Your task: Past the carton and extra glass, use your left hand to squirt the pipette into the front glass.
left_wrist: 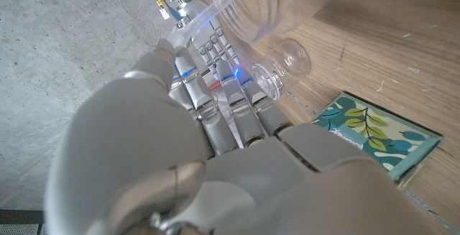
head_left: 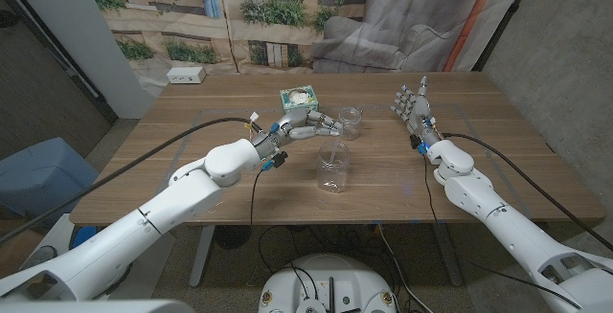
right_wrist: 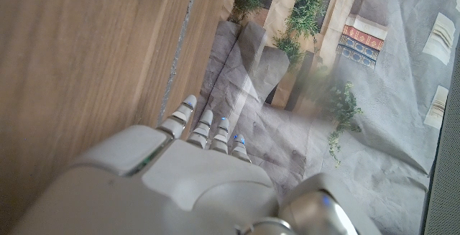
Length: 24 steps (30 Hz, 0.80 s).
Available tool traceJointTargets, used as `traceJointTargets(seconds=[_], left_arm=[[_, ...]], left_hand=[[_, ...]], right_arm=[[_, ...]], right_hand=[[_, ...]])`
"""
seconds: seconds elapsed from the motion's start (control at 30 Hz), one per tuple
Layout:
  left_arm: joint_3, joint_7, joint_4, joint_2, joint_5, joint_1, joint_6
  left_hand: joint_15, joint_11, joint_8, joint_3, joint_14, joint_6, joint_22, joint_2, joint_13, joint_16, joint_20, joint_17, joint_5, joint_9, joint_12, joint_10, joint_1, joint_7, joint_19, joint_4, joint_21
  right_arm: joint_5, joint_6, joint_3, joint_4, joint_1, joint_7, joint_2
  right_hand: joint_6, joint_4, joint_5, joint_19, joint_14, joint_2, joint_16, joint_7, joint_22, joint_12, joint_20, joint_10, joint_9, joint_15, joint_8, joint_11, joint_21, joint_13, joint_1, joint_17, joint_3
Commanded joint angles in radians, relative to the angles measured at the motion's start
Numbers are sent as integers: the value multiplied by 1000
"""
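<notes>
Pipette: pinched in my left hand. It is clear and thin, so I can only just make it out in the head view. In the left wrist view it shows as a pale tube running out past my fingertips towards a glass rim.
Left hand grip: fingers drawn in narrow around the pipette, nothing else in them.
Front glass: upright on the table, nearer than my left hand and a little to its right. Its open mouth is just under the pipette's tip.
Pipette axis: running from my fingers almost straight down, tip end lowest. Whether the tip is inside the rim or just above it, I cannot tell.
Extra glass: just right of my left hand, on the far side of the front glass. It is close to my fingers, though I cannot tell whether it touches them.
Carton: just beyond my left hand, on the far side, with a leafy print on its top.
Right hand: well off to the right, standing up from the table with fingers spread wide and holding nothing.
Nearer hand: the left, by a clear margin.
Next move, as I judge it: keep the tip over the front glass's mouth and squeeze, without swinging right into the extra glass.
</notes>
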Motion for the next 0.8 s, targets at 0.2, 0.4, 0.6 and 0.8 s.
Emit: traceJointTargets(seconds=[0.2,0.4,0.6,0.8], left_arm=[[2,-20,8,2,-6,-11,2],[2,-24,7,4,-10,-11,2],[2,-29,8,6,-9,-13,0],[2,-35,7,7,-13,-15,1]], left_hand=[[-134,-11,-7,-11,-13,-10,3,-5,2,-6,0,0,6,1,-7,-7,-16,-2,-5,5,1],[-135,-10,-10,-18,-18,-17,3,-8,2,-7,2,0,7,1,-10,-15,-21,2,-7,5,0],[-134,-11,-12,-24,-21,-22,3,-11,2,-7,2,0,7,1,-12,-20,-24,-1,-8,5,-1],[-132,-10,-14,-31,-28,-27,3,-15,2,-8,3,-1,8,1,-14,-27,-31,-3,-9,6,-1]], right_arm=[[0,0,0,0,0,-1,0],[0,1,0,1,0,0,0],[0,1,0,2,1,0,1],[2,1,0,3,1,8,-1]], right_hand=[[2,-1,5,6,-8,59,6,-9,5,4,0,1,2,-85,7,-1,5,3,0,5,-8],[1,-1,5,6,-8,59,6,-9,5,3,0,-4,2,-83,7,-1,5,3,0,5,-8],[2,-1,5,6,-9,58,6,-9,5,2,1,-4,2,-83,7,-2,5,3,0,5,-8],[2,-1,5,6,-9,58,6,-8,5,3,0,-2,2,-83,7,-2,5,3,0,5,-8]])
